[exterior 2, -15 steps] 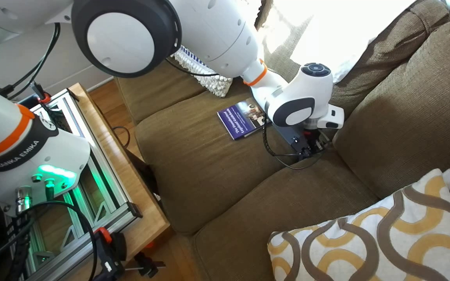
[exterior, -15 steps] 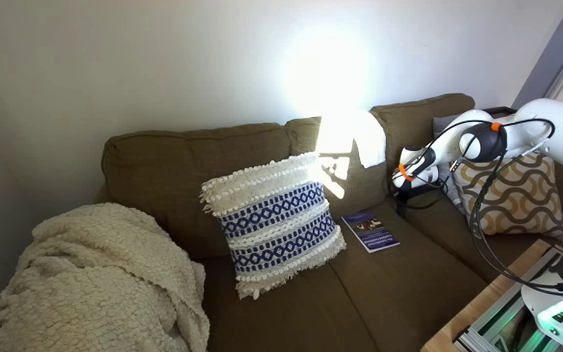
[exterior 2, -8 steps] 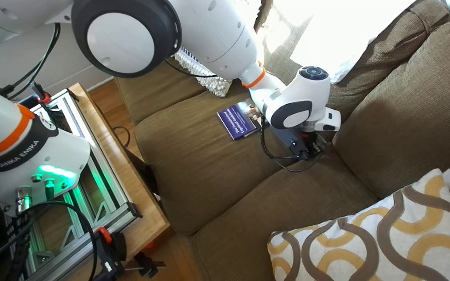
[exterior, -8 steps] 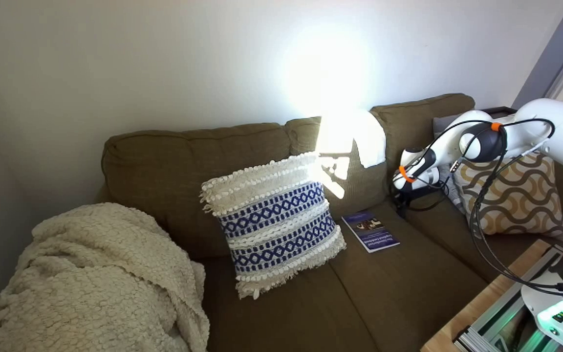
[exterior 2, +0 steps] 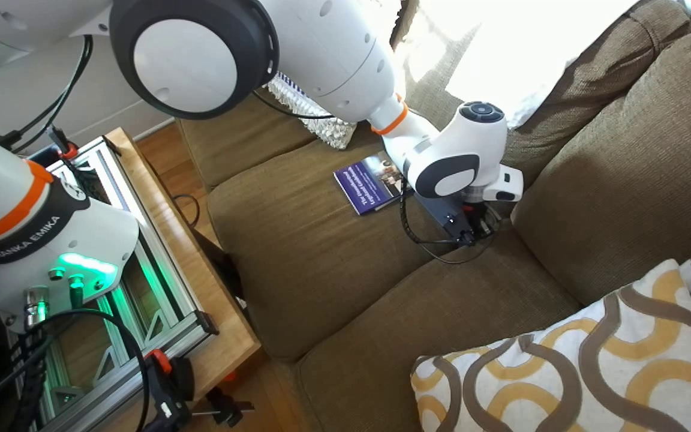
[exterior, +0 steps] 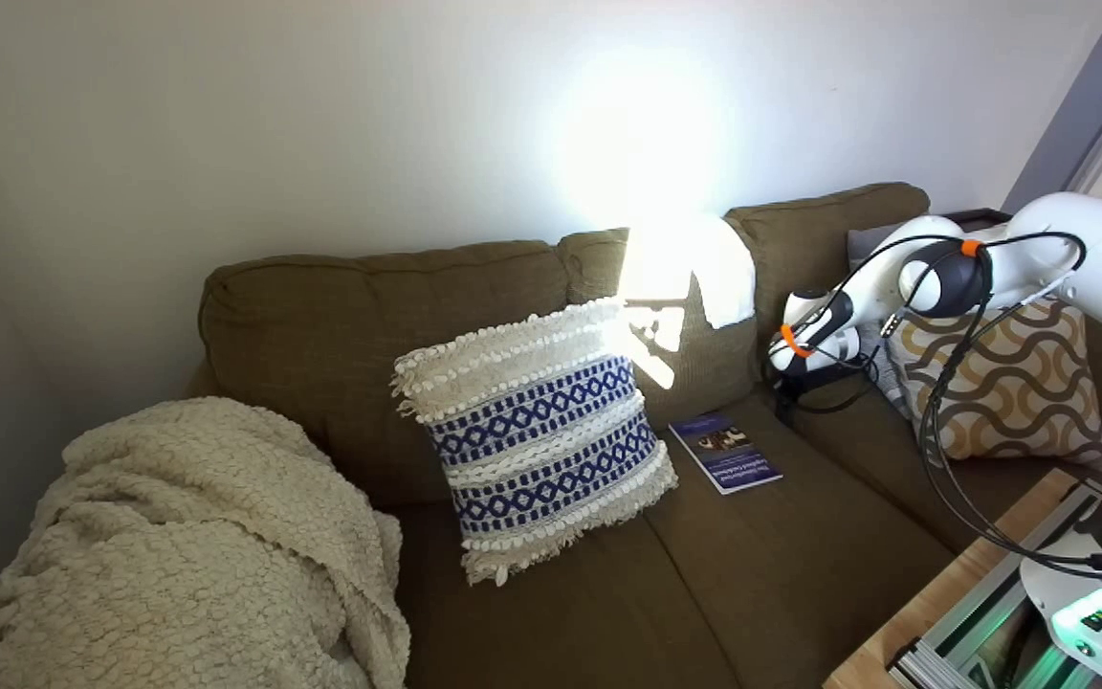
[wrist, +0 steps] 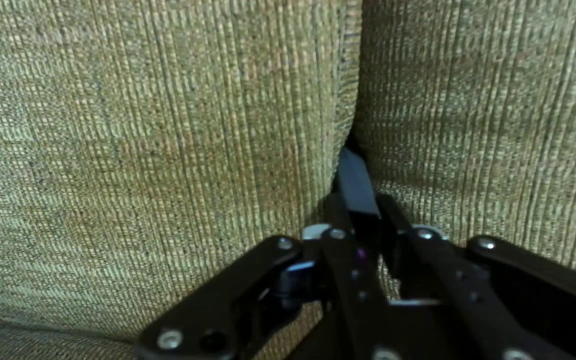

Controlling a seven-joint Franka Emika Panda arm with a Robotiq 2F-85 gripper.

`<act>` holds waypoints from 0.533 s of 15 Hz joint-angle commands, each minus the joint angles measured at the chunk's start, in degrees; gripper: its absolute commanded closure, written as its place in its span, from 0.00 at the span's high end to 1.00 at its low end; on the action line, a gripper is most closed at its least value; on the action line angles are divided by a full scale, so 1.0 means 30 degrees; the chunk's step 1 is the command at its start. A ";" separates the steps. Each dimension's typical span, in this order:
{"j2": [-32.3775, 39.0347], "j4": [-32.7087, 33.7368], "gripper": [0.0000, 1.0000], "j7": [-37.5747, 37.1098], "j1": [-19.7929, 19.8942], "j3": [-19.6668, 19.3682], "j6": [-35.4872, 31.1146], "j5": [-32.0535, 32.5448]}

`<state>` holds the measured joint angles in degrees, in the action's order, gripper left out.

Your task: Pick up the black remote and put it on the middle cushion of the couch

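The black remote [wrist: 357,185] stands on edge in the dark gap between two olive-brown cushions in the wrist view. Its near end lies between my fingertips, and its far end is sunk in the gap. My gripper [wrist: 365,215] is closed around it, a finger against each side. In an exterior view my gripper [exterior 2: 482,228] is low at the seam near the backrest; the remote is hidden there. The middle cushion [exterior 2: 321,258] of the couch [exterior 2: 633,162] lies beside it and also shows in an exterior view [exterior: 800,536]. My fingertips are hidden in that view [exterior: 785,411].
A purple book [exterior 2: 369,183] lies on the middle cushion near the arm. A blue-and-white fringed pillow [exterior: 551,450] and a tan lattice pillow [exterior 2: 561,372] rest on the couch. A cream blanket [exterior: 187,545] covers one end. The robot's wooden stand [exterior 2: 231,342] faces the couch front.
My wrist and gripper shifted slightly left and down in an exterior view, then stayed almost still. The fingers look closer together than half a second ago. Pillows and book have not moved.
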<state>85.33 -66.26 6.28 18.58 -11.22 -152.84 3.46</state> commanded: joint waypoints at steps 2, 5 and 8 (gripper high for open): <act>-0.0003 0.0474 0.05 0.0115 0.0226 -0.0048 0.0720 0.0262; -0.0006 0.0778 0.05 -0.0167 0.0154 -0.0377 0.1084 0.0282; -0.0157 0.0608 0.05 -0.0003 0.0068 -0.0428 0.1218 0.0134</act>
<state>85.32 -65.19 6.31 18.62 -11.34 -150.85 3.45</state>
